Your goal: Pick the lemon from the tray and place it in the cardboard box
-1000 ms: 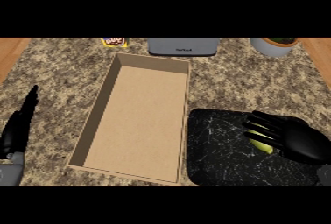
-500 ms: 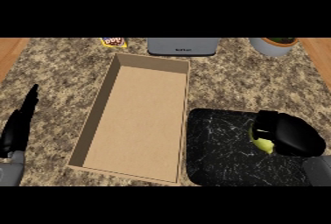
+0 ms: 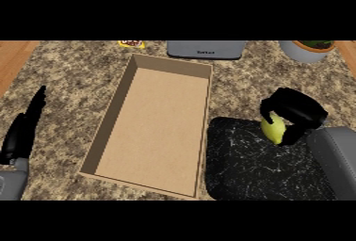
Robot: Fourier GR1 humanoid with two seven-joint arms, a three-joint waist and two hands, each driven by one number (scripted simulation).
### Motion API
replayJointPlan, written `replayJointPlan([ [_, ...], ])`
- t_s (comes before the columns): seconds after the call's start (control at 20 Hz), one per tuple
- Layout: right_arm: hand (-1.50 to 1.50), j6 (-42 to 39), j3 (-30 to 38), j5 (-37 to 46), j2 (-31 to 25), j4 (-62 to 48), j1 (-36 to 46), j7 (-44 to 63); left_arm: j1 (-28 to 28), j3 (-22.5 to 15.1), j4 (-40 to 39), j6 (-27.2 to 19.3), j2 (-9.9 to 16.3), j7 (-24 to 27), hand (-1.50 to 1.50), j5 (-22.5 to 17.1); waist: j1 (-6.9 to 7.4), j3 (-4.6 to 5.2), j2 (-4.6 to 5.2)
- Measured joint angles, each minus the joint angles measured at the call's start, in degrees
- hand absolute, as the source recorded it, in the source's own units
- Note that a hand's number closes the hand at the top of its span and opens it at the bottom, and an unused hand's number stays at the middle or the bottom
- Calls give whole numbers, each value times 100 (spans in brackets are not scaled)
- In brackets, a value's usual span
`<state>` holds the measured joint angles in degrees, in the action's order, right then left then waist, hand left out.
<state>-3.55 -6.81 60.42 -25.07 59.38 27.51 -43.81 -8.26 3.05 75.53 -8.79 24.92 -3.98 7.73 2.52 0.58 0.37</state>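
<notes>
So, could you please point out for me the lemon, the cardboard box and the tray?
lemon (image 3: 274, 131), head view, on its yellow skin showing below the robot hand's fingers.
cardboard box (image 3: 163, 127), head view, on the middle of its bare floor.
tray (image 3: 254, 172), head view, on a bare part of its black surface.

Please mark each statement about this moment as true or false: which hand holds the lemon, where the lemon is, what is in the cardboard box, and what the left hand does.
1. The right hand is curled round the lemon. True.
2. The lemon lies inside the cardboard box. False: it is in the right hand, over the far edge of the black tray, to the right of the box.
3. The cardboard box holds nothing. True: only its bare brown floor shows.
4. The left hand grips the box's wall. False: it is open at the view's left edge, apart from the box.
5. The tray lies left of the box. False: it lies right of it.
</notes>
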Motion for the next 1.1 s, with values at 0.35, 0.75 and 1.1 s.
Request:
replayJointPlan([
  [0.35,150,-113,540,-159,375,-913,1308,539,159,114,93,0,-5,-46,0,49,-100,-50,-13],
  [0.75,150,-374,917,-916,661,-305,1842,173,213,221,-12,2,-74,40,0,88,-212,-56,-40],
  [1.1,150,-1351,800,-1385,1247,336,2129,801,153,270,113,48,-83,-159,0,165,-251,-57,-54],
])
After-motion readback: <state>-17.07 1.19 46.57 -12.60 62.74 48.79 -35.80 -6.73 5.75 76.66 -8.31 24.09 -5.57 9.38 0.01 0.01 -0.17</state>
